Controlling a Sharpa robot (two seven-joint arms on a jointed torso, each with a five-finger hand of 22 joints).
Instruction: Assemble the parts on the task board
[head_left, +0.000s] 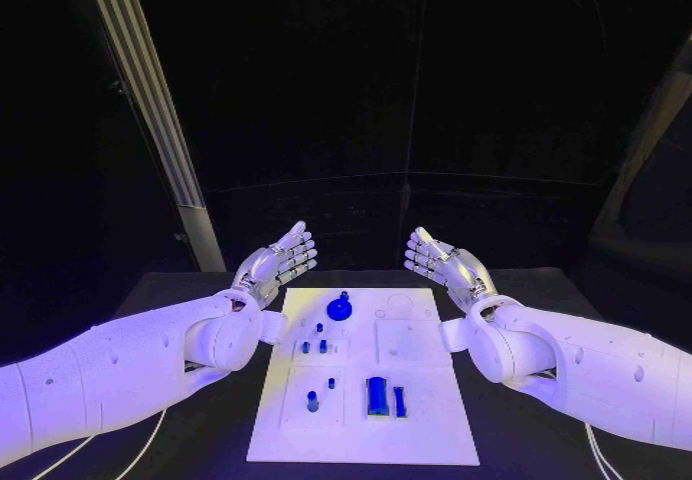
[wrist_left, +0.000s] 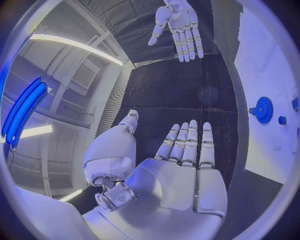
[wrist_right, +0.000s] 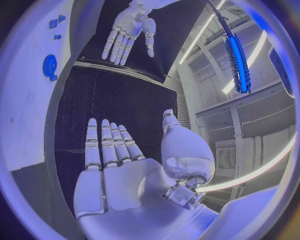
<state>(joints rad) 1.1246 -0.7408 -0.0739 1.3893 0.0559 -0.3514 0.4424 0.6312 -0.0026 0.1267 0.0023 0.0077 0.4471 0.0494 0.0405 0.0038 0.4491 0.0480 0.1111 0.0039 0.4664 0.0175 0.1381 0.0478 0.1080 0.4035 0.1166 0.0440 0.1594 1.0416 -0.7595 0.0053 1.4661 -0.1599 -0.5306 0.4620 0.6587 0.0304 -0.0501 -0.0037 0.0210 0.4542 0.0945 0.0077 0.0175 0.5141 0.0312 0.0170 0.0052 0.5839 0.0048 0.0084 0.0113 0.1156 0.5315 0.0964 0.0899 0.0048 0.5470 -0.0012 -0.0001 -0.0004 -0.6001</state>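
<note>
I see both hands raised, fingers spread, holding nothing: left hand (head_left: 278, 262) off task board's (head_left: 433, 420) far left corner, right hand (head_left: 440, 262) off far right. Blue parts (head_left: 378, 396) on board. Fits pre-pick or finished state; cannot tell which.

Black table (head_left: 173, 290) stands before a dark backdrop (head_left: 433, 100). A pale vertical beam (head_left: 159, 130) rises at the table's far left. Ceiling strip lights (wrist_left: 69, 45) glow overhead.
</note>
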